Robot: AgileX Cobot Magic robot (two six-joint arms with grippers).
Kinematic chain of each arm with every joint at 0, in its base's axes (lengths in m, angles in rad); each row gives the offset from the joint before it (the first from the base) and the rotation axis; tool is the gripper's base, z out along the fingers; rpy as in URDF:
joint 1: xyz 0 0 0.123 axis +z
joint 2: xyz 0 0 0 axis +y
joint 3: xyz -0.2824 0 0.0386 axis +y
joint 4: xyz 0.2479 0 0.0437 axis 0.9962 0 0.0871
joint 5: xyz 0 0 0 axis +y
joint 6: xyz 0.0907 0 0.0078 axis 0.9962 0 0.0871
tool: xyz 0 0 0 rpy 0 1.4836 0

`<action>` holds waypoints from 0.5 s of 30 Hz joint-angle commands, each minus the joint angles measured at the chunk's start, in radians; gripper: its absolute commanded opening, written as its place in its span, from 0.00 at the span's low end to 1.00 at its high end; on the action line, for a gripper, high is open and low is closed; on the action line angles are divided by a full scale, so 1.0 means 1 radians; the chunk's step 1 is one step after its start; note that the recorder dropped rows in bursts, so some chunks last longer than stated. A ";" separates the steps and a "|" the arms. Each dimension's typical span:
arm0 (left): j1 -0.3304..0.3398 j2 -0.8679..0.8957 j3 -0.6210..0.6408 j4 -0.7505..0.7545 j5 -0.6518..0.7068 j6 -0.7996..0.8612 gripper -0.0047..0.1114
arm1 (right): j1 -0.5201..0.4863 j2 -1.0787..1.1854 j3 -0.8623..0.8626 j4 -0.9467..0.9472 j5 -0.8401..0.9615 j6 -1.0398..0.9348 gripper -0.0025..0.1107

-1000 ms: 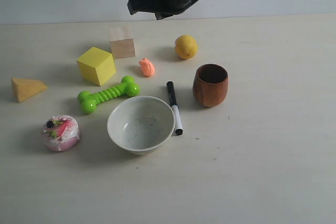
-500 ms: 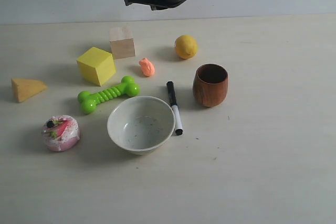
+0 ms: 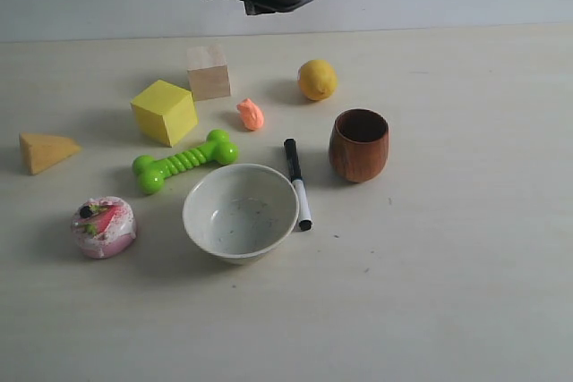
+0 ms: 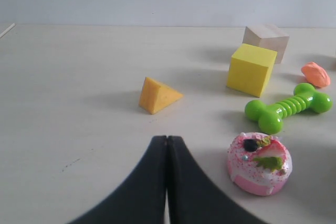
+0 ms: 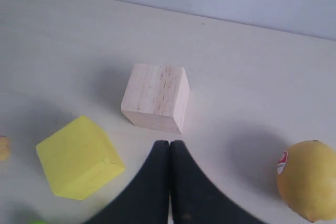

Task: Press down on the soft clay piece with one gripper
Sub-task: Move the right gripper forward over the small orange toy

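Salmon-orange and matte, the soft clay piece (image 3: 251, 114) lies on the pale table (image 3: 466, 221) toward the far side, in the gap between the wooden block (image 3: 208, 72), the yellow cube (image 3: 165, 111), the green toy bone (image 3: 185, 160) and the lemon (image 3: 317, 79), touching none of them. Its long axis appears to run on a slight diagonal in the exterior view, far-left to near-right. The right gripper (image 5: 169, 143) has its two dark fingers pressed together with nothing between them. It hangs high over the far edge of the table, with the wooden block just ahead of its tips, the yellow cube to one side and the lemon to the other. The clay does not show in the right wrist view, so it is judged to sit below and back from the fingertips, toward the near side of the block. The left gripper (image 4: 166, 139) is likewise closed and empty, high above and back from the pink-white lump (image 4: 259, 163), with the toy bone lying between it and the clay, well apart. The right arm is therefore judged the nearer one for the press. The table is flat, bare and firm in appearance, which should support a downward push. Room around the clay is adequate on all sides, the block and the bone being the closest neighbours. The black marker (image 3: 297, 182), wooden cup (image 3: 359, 144) and white bowl (image 3: 240, 212) stand clear of the approach.
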 commanded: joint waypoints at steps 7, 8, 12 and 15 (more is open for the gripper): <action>-0.005 -0.002 -0.003 -0.003 -0.011 0.000 0.04 | 0.001 0.112 -0.010 0.022 -0.022 -0.143 0.02; -0.005 -0.002 -0.003 -0.003 -0.011 0.000 0.04 | 0.001 0.119 -0.010 0.022 -0.015 -0.143 0.02; -0.005 -0.002 -0.003 -0.003 -0.011 0.000 0.04 | 0.001 0.123 -0.010 0.018 0.009 -0.143 0.02; -0.005 -0.002 -0.003 -0.003 -0.011 0.000 0.04 | 0.001 0.123 -0.015 -0.001 0.032 -0.143 0.02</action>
